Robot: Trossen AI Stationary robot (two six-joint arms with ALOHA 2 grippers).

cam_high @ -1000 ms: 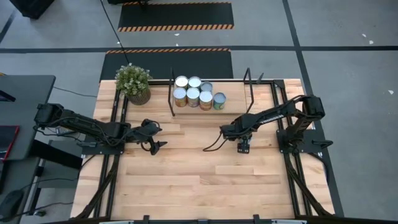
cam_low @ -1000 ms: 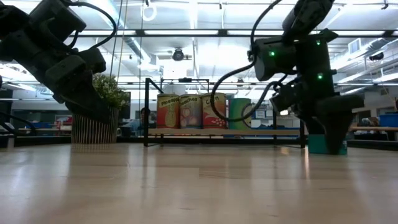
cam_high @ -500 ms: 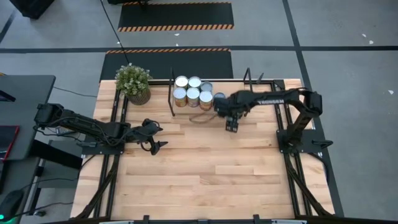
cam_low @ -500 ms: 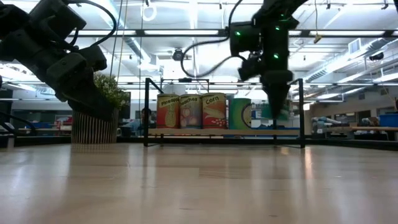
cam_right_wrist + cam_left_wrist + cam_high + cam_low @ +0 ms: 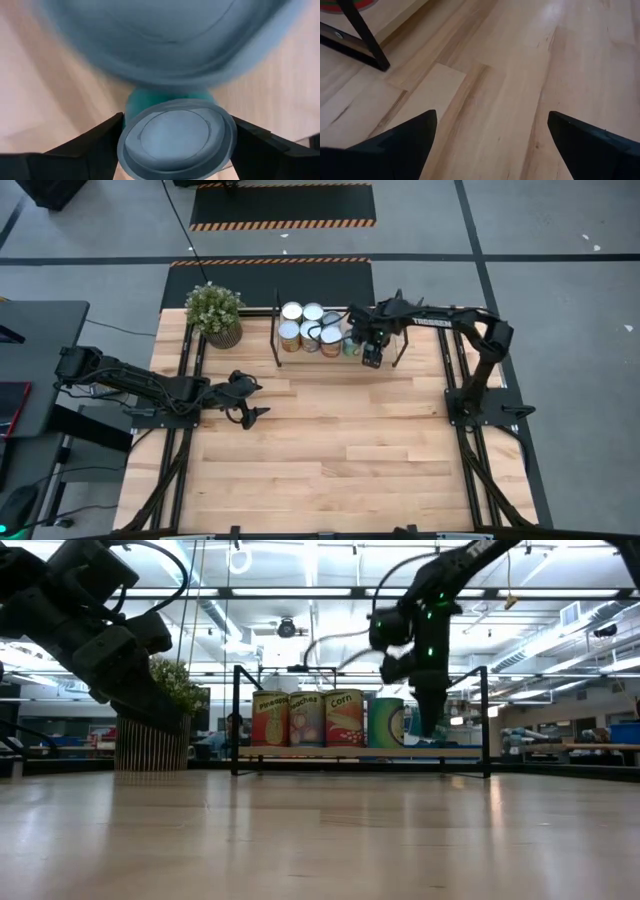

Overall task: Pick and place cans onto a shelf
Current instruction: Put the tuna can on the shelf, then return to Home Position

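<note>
**Now: right gripper holds a teal can at the shelf's row of cans**

Up at the far edge of the table (image 5: pixel 330 450), the right gripper (image 5: pixel 371 356) reaches over the shelf (image 5: pixel 400 352), just beside the cluster of cans (image 5: pixel 310 326) that fills the shelf's left end. The right wrist view shows its two dark fingers (image 5: pixel 82 147) pinching a teal can (image 5: pixel 176 137) between them, one finger on each side of the blue-grey round top, with a second, larger blurred can top filling the view just beyond it. In the low view the four front cans stand upright in a row on the light-wood board, three with mostly red-and-yellow labels and one teal, and the right arm comes down at the open end of that row.

The left gripper (image 5: pixel 243 398) hangs over the table's left half, well apart from the shelf, fingers spread wide over bare wood. A potted plant (image 5: pixel 215 313) stands at the far left corner, beside the shelf's black end frame.
</note>
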